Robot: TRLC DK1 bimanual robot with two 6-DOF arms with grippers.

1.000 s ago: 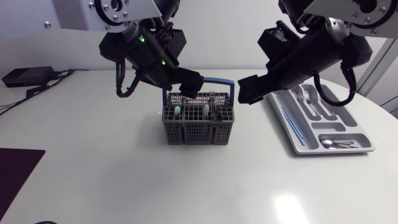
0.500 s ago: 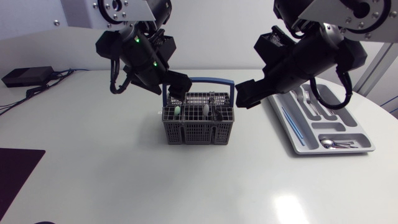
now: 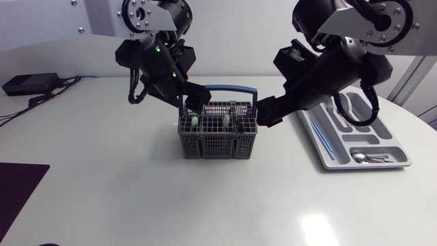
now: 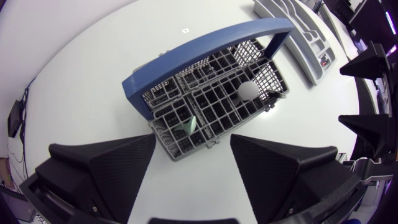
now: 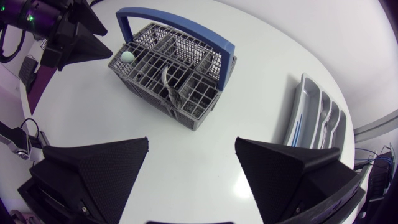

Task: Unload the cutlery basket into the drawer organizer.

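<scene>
Two grippers hover, fingers spread apart, by the cutlery basket (image 3: 217, 142) mid-table: left gripper (image 3: 196, 98) above its far-left corner, right gripper (image 3: 267, 113) beside its right, drawer organizer (image 3: 403, 158) farther right.

- In the head view, my left jaws cover the far left corner of the basket (image 3: 217, 145), and my right jaws overlap its right edge.
- The mesh walls hide all but the upper ends of the cutlery (image 3: 226, 121) standing in it, so I can't tell what each piece is.
- My right arm (image 3: 328, 68) hides the far end of the organizer (image 3: 407, 158).
- The pieces (image 3: 369, 158) in its near compartment are too small to count.
- A dark mat (image 3: 17, 188) at the near left corner of the table (image 3: 136, 205) is cut off by the picture's edge.
</scene>
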